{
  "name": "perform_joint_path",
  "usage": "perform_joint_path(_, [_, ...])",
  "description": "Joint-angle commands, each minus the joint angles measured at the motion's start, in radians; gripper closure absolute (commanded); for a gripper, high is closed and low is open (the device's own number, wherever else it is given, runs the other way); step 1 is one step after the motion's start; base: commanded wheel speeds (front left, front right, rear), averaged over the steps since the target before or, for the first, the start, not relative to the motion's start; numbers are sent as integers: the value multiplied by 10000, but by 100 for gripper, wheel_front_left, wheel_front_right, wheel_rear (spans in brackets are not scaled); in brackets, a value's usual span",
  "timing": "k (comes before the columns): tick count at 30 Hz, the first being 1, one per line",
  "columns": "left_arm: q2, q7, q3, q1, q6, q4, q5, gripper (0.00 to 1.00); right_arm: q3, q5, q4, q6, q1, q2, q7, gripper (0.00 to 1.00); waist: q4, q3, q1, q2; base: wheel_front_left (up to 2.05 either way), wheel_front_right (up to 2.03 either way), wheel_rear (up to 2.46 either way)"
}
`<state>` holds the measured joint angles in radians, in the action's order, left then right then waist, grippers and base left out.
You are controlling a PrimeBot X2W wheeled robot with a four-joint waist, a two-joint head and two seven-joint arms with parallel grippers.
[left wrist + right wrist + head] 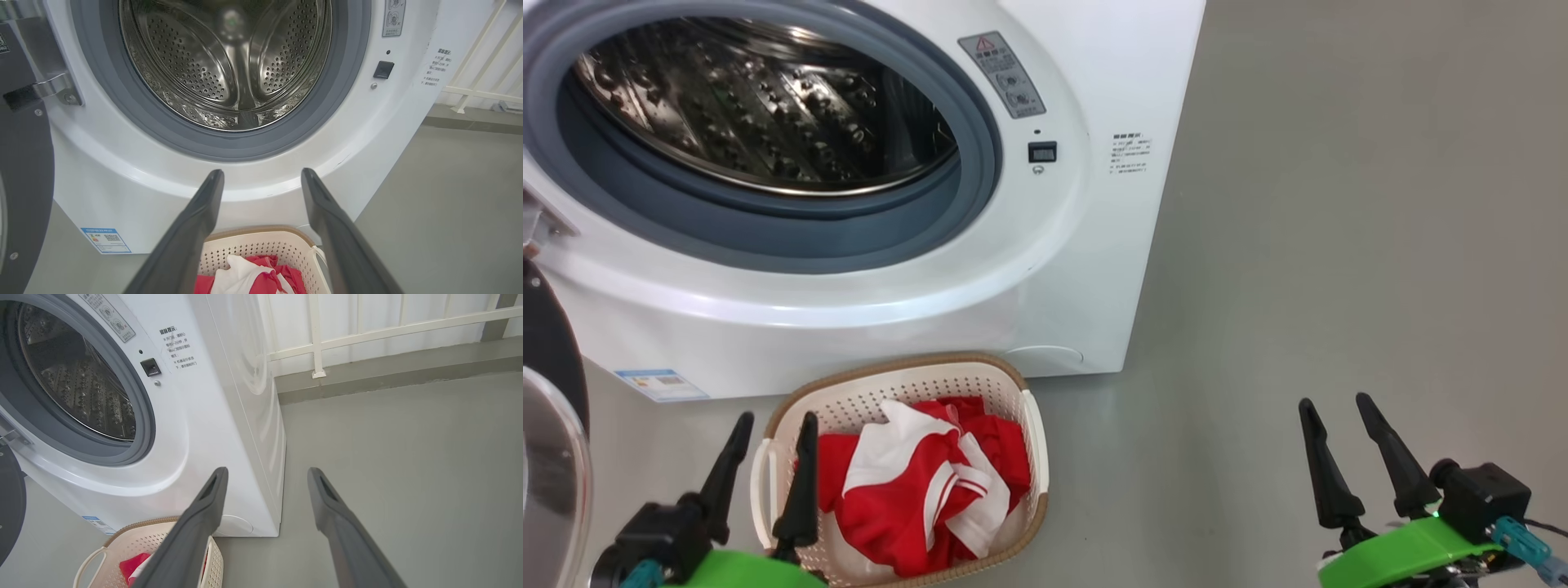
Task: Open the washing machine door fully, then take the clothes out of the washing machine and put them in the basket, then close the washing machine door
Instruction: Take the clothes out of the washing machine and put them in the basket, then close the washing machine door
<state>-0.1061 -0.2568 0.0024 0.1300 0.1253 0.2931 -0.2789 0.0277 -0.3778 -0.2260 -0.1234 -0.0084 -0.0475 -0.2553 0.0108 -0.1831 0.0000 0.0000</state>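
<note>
The white washing machine (1045, 269) stands with its drum (760, 106) bare of fabric. Its door (547, 392) hangs swung out at the left edge, black rim and clear glass showing. On the floor in front sits the cream basket (1025, 408), holding the red and white clothes (923, 490). My left gripper (776, 425) is open over the basket's left rim, nothing between its fingers. My right gripper (1339, 404) is open above bare floor, to the right of the basket. In the left wrist view the basket (261, 245) and clothes (253, 277) lie below the open fingers.
Grey floor (1339, 245) stretches to the right of the machine. A white railing (367, 335) and a wall base run behind it. The door hinge (49, 87) sits at the machine's left side.
</note>
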Motion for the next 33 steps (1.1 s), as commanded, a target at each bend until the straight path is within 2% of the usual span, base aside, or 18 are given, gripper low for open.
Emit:
perform_joint_path(1, [-85,-49,471,-188,54,-420,102,0,147,22,273,-73,96,-27,-65,0,33,156,0,0,0,0,0])
perform_joint_path(14, [186,-49,928,-1510,54,-1554,154,0,-64,15,509,-73,655,-27,-65,0,26,463,0,0,0,0,0])
perform_joint_path(33, [319,-49,934,-1591,54,-1768,257,0,-127,67,499,-73,718,-27,-65,0,67,511,0,0,0,0,0])
